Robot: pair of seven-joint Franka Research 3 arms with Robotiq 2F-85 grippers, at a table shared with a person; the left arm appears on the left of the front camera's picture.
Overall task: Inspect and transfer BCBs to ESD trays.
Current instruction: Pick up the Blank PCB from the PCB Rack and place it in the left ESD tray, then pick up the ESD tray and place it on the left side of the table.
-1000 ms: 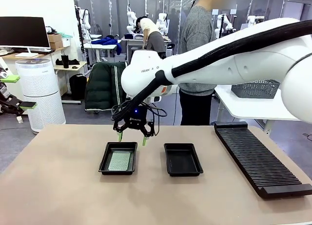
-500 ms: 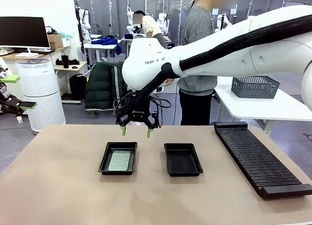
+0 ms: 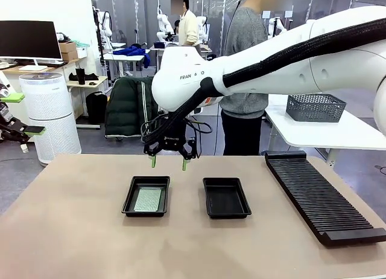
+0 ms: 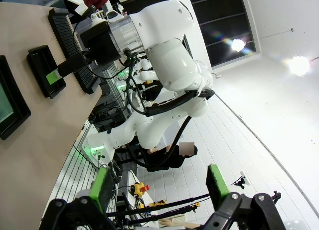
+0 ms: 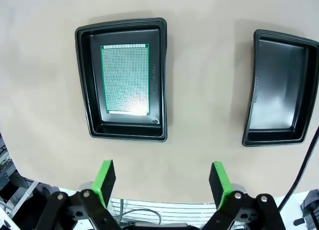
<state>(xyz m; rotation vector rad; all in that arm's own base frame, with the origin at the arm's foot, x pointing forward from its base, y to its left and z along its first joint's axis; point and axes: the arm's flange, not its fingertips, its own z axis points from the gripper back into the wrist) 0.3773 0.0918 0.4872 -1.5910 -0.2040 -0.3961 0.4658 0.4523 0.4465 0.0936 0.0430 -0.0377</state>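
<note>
Two black ESD trays lie side by side on the tan table. The left tray (image 3: 128, 202) (image 5: 83, 75) holds one green BCB (image 3: 148, 199) (image 5: 125, 79) lying flat. The right tray (image 3: 226, 199) (image 5: 279, 85) is bare inside. My right gripper (image 3: 168, 165) (image 5: 162, 180) hangs open and holds nothing, well above the table just past the left tray's far rim. My left gripper (image 3: 22, 114) (image 4: 159, 186) sits off the table's left edge, open, with nothing between its green pads (image 4: 103, 187).
A long black slotted rack (image 3: 319, 197) lies along the table's right side. A person in a grey sweater (image 3: 244, 61) stands at the far edge. My right arm (image 3: 265, 67) spans the table from the right. Bare tabletop lies in front of the trays.
My right gripper has risen and drawn back from over the left tray toward the far edge, staying open. It has held still for the last half second.
</note>
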